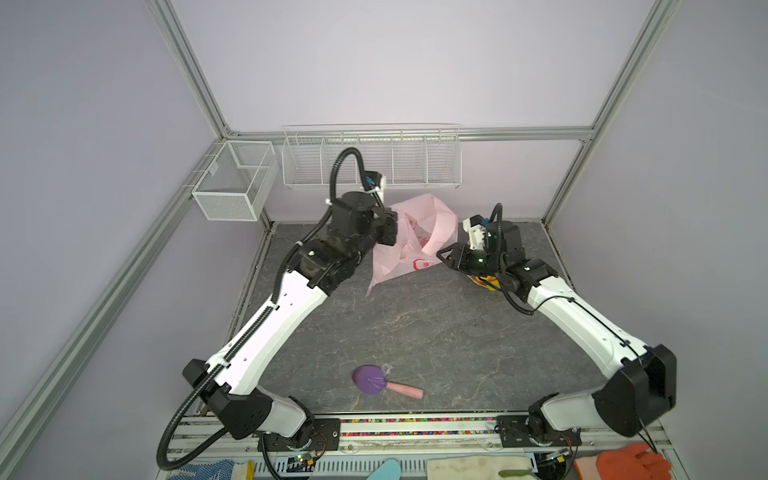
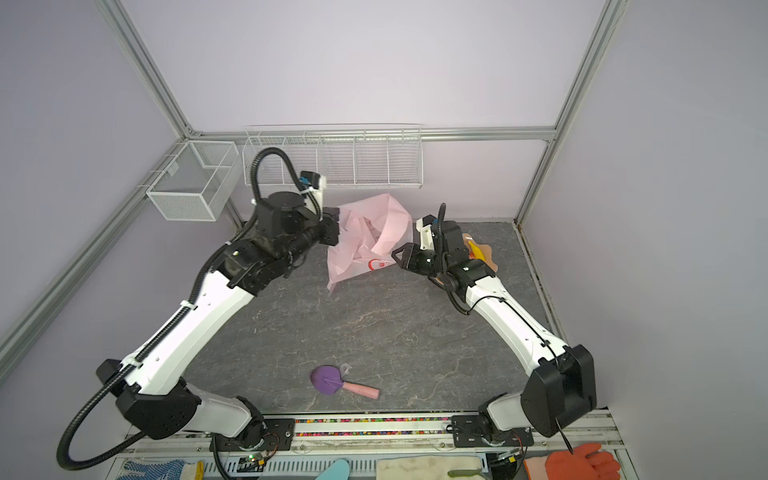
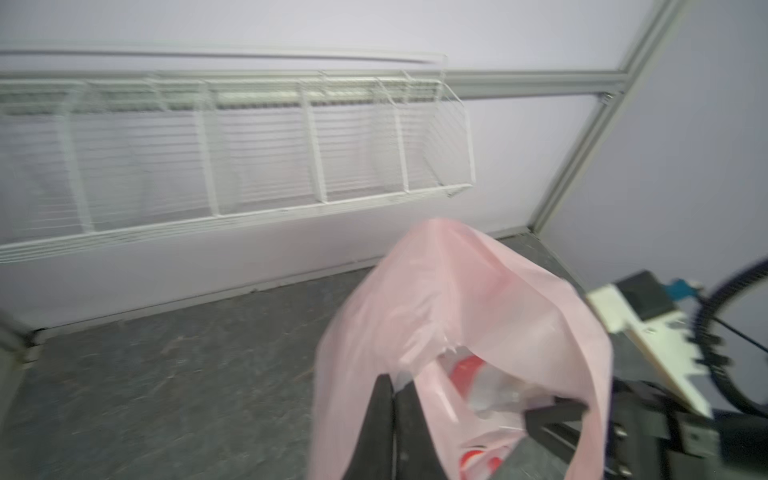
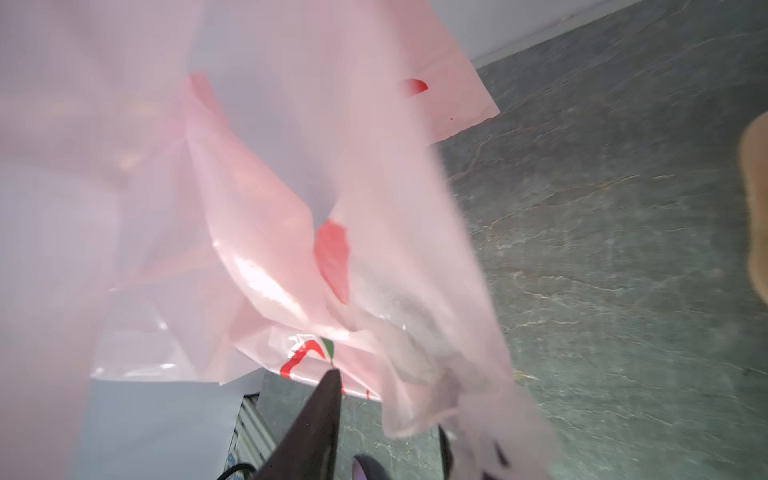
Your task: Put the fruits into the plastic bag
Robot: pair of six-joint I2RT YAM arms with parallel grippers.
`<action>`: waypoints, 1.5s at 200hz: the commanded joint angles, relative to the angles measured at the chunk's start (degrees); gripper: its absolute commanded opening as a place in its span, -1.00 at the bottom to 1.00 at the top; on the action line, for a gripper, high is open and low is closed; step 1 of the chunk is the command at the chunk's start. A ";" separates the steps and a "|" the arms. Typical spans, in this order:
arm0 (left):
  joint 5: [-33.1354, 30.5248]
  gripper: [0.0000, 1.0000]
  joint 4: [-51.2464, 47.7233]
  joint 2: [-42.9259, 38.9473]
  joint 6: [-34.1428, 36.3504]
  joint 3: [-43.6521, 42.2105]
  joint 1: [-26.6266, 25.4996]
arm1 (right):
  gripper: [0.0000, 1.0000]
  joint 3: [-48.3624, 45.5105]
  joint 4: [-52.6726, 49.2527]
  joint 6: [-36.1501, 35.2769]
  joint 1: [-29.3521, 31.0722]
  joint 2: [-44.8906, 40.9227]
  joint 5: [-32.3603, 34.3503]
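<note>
1. Plastic bag [image 1: 417, 220] is hanging crumpled over the tabletop [image 1: 415, 332], right against the left gripper [image 1: 391, 232]. That gripper is clamping tight on the pink film at the bag's rim and holding that side up.
2. Right gripper [image 1: 445, 254] is sitting at the bag's opposite edge with its jaws standing apart. In the right wrist view, film is draping across one jaw, and nothing seems to be pinched there.
3. Fruits are mostly hiding. One toy banana [image 2: 474, 250] is lying in the peach-coloured bowl [image 2: 493, 262] just behind the right gripper, partly under its wrist. Red patches are showing inside the bag, but I cannot tell whether they are print or strawberry.
4. Purple tool [image 1: 368, 380] is lying well apart from both grippers, back towards the arm bases.
5. Risks from here:
   - With only one side held, the mouth is likely sagging shut, so a dropped fruit could roll off the film onto the table.
   - The draped film could snag on the right jaw as it pulls away, dragging the bag or tugging it out of the left pinch.
   - The thin plastic could also tear at the clamped rim.
</note>
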 commanded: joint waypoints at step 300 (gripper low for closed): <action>25.51 -1.00 3.06 0.70 -3.46 -3.31 -3.18 | 0.32 6.03 25.00 25.21 2.32 27.65 6.66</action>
